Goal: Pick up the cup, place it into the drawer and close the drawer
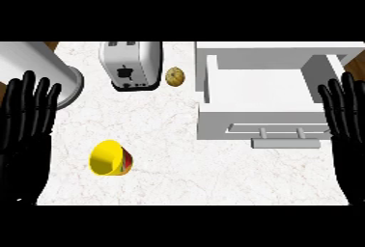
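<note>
Cup (pixel 109 158): yellow, on its side on my surface (pixel 214 169).
Drawer (pixel 264 91): pulled out.
Left hand (pixel 25 116): open, empty.
Right hand (pixel 345 116): open, empty, beside drawer.

The yellow cup (pixel 108 158), with a red patch on its side, lies tipped over on my white marbled surface (pixel 200 169), its mouth turned toward me. Well off to its right, the white drawer (pixel 264 91) stands pulled open, its pale bar handle (pixel 284 143) at the front.
</note>
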`<state>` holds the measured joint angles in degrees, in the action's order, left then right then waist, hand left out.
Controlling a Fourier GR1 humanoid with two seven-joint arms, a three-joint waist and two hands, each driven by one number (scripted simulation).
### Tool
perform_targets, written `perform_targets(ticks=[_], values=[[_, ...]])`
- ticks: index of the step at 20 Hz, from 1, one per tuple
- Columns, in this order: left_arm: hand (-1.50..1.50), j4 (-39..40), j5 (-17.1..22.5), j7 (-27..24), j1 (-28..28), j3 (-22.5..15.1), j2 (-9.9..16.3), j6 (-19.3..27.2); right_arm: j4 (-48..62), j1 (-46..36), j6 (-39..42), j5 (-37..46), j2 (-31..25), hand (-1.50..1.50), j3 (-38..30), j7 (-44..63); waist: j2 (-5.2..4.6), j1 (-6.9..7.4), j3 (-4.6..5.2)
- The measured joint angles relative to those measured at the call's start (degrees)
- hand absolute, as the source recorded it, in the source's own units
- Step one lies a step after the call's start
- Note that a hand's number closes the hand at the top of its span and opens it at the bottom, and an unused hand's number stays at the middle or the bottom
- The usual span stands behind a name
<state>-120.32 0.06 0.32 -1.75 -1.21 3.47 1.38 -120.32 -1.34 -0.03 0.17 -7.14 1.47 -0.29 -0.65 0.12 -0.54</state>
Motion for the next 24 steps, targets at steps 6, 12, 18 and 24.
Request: perform_targets(ticks=[6, 12, 18, 24], values=[[-1.5, 0.1, 12.4, -2.4, 1.8, 0.9, 6.4, -13.9, 0.4, -0.2, -0.3, -0.4, 0.7, -1.5, -0.4, -0.5, 0.54, 0.02, 0.48], [-1.5, 6.0, 28.1, 3.5, 5.6, 3.7, 9.8, -21.8, 3.0, -1.0, 3.5, -3.0, -1.3, -1.5, 0.6, 4.4, 0.53, 0.21, 0.58], [-1.5, 14.3, 31.7, 2.6, 5.3, 7.7, 12.1, -28.4, 7.3, -4.3, 5.0, -3.4, -1.3, -1.5, 0.2, 5.2, 0.59, 0.05, 0.56], [-1.5, 24.0, 27.3, 0.5, 2.0, 9.0, 12.0, -30.4, 9.5, -7.7, 6.3, -4.3, -1.8, -1.5, -1.9, 5.4, 0.6, -0.13, 0.56]])
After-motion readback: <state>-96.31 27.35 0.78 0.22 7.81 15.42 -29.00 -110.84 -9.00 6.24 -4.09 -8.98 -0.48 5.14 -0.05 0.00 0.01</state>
